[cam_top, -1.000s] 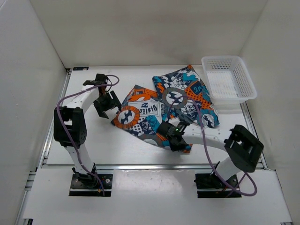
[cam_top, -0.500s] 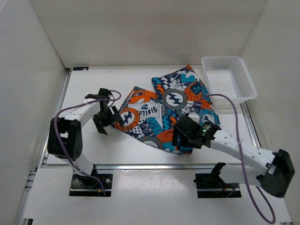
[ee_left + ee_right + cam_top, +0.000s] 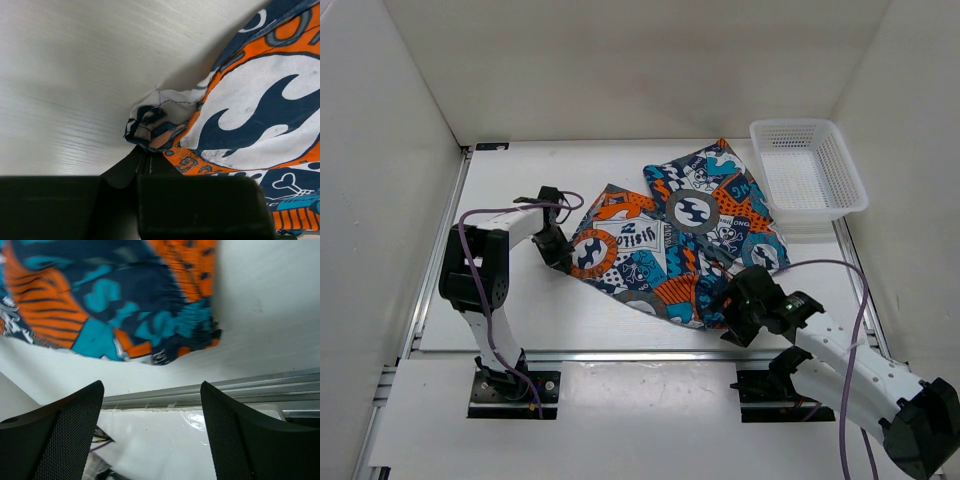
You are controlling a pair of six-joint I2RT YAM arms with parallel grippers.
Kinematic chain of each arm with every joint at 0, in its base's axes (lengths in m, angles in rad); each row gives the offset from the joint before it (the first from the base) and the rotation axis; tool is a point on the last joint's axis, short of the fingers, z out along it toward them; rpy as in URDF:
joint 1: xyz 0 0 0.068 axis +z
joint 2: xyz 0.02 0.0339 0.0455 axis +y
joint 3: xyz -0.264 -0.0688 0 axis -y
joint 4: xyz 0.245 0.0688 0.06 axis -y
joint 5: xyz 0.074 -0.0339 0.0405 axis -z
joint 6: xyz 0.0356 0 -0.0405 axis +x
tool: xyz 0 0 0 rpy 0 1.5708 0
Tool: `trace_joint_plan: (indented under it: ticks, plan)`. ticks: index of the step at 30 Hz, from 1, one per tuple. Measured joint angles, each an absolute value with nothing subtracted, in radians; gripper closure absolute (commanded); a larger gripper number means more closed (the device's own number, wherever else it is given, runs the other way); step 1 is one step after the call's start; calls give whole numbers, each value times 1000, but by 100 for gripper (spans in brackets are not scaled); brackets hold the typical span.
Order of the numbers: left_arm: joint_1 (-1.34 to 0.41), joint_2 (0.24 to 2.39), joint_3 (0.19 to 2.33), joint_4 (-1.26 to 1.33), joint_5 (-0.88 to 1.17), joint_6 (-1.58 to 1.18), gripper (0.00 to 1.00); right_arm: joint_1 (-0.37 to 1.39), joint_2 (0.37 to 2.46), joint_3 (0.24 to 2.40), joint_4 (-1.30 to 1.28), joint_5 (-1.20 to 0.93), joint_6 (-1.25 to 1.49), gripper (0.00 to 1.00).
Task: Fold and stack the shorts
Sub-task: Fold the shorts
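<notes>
The shorts (image 3: 635,262) lie spread in the middle of the table, a busy orange, teal, navy and white print. One leg lies behind to the right. My left gripper (image 3: 558,250) sits at the shorts' left corner. In the left wrist view its jaws (image 3: 143,154) are closed together, with a bunched corner of the shorts (image 3: 152,122) pinched at their tips. My right gripper (image 3: 744,306) hovers at the shorts' near right hem (image 3: 165,340). Its mesh-padded fingers (image 3: 55,432) stand wide apart with nothing between them.
A white mesh basket (image 3: 807,180) stands at the back right corner. An aluminium rail (image 3: 235,386) runs along the table's near edge, just below the right gripper. White walls close in the left, back and right sides.
The left gripper came down onto the shorts' left corner and shut on it. The right arm swung out to the right and nearer, its gripper now open at the front right hem.
</notes>
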State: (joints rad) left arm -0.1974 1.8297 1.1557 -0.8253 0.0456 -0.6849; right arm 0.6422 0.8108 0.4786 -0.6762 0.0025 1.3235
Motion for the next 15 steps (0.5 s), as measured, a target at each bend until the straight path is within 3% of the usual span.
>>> trace_joint_plan:
  ticks: [8,11,12,15]
  plan:
    - [-197,1830,1156,-814,53,-680,90,602,807,327,-526,-54,1495,27]
    - [-197,1830,1156,-814,57,-680,90,602,863,327,-475,-43,1515,45]
    - [-197,1830,1157,-814,60,-680,90,602,881,328,-462,-38,1518,69]
    - [-197,1829,1161,-812,68,-680,90,591,922,329,-437,-2,1505,95]
